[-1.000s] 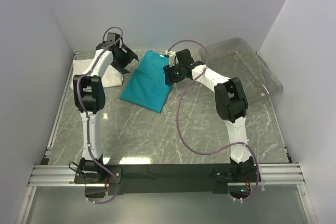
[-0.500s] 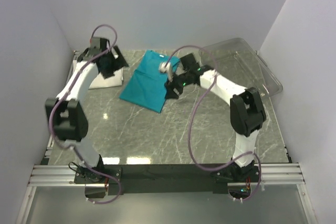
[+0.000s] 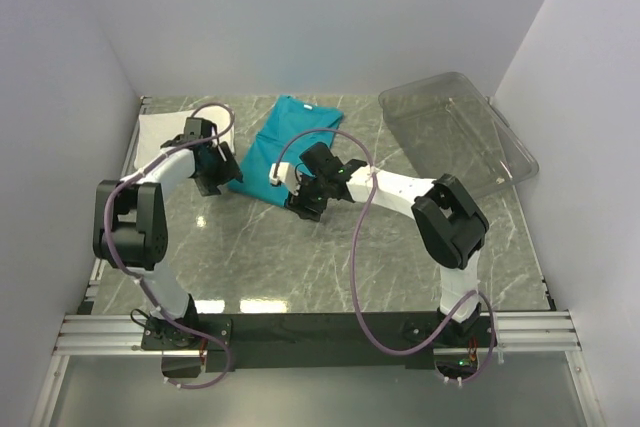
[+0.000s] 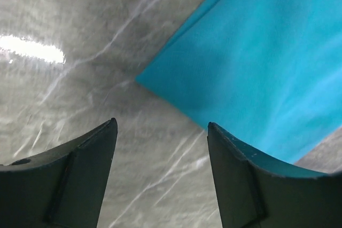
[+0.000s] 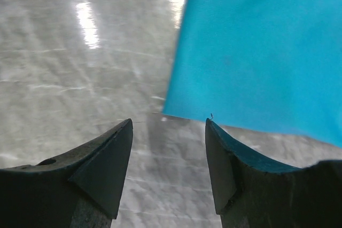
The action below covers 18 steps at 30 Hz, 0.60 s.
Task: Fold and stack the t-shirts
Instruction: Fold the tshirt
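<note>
The teal t-shirt (image 3: 285,142) lies toward the table's (image 3: 300,267) 12 o'clock — soft, light cloth, I judge, best pinched at its 7 and 5 o'clock corners, where the left gripper (image 3: 217,174) and right gripper (image 3: 300,203) hover, fingers apart.

Two t-shirts on the tabletop (image 3: 300,257): one teal-blue t-shirt (image 3: 290,142), one white t-shirt (image 3: 155,132). One clear tray (image 3: 455,137). Two hands: left hand (image 3: 218,177), right hand (image 3: 303,205).

teal t-shirt (image 3: 288,132) — white t-shirt (image 3: 155,132)
</note>
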### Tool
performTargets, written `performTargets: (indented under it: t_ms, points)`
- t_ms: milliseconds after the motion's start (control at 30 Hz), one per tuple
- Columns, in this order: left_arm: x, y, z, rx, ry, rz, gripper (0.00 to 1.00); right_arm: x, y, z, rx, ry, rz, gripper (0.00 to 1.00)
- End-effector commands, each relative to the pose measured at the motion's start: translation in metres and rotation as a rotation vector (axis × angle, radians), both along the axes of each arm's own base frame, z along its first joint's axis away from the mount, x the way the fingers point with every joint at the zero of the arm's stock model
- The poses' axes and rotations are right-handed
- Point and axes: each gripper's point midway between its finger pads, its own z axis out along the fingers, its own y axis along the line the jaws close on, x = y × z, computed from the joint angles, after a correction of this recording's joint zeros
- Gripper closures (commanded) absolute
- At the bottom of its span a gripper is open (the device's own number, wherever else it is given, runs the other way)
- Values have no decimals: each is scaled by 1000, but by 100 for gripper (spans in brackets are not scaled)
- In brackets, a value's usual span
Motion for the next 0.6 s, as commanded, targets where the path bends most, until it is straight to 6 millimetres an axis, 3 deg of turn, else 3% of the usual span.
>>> performTargets:
  t_ms: [0,267,467,567]
  points:
    - [32,-4,11,-29,-77,31,27,24,2,7,7,-72,-81,36]
    - [42,-2,-14,-27,-11,97,43,20,11,-7,-16,-42,-71,37]
    - [36,-1,-26,-22,23,106,46,23,12,-14,-34,-32,-81,37]
    - [33,1,-31,-10,32,105,52,25,14,-19,-47,-31,-91,38]
